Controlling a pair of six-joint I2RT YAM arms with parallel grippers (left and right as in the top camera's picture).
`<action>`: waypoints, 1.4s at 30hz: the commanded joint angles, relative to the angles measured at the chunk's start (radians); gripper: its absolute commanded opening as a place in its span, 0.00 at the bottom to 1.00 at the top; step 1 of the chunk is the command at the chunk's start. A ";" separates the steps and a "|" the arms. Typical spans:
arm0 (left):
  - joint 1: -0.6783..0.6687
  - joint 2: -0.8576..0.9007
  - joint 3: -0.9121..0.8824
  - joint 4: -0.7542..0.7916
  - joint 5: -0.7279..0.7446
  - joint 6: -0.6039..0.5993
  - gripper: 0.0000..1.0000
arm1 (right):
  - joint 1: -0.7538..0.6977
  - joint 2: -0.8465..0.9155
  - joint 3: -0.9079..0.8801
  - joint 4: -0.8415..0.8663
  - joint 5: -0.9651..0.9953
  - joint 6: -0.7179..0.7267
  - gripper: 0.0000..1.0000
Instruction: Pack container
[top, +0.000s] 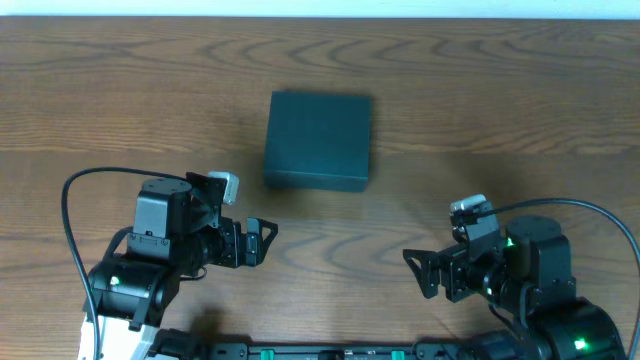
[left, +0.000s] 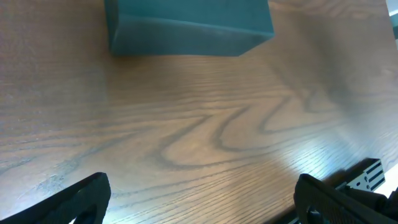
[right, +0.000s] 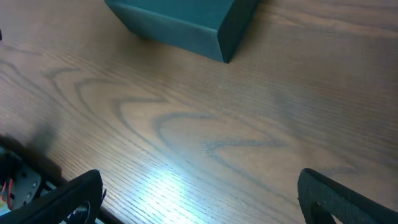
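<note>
Container lid down, upper centre of frame, on table; left gripper lower left, right gripper lower right; both spread wide, empty.

A matte dark teal, shallow cardboard container lies closed on the wooden counter. The left gripper and right gripper sit apart from it.

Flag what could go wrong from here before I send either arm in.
1. The container looks closed, and no flap edge shows in any view; a finger probing for it may just slide the box across the table.
2. The left gripper and right gripper, both open, face each other in front of the box; reaching in together risks a collision.
3. Nothing to pack is in view.
</note>
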 joint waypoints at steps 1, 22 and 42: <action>-0.003 -0.004 0.006 -0.003 -0.008 -0.015 0.96 | 0.004 -0.002 -0.003 -0.001 -0.003 0.016 0.99; 0.101 -0.369 -0.134 0.058 -0.364 -0.003 0.96 | 0.004 -0.002 -0.003 -0.001 -0.003 0.016 0.99; 0.175 -0.830 -0.658 0.299 -0.398 0.221 0.96 | 0.004 -0.002 -0.003 -0.001 -0.003 0.016 0.99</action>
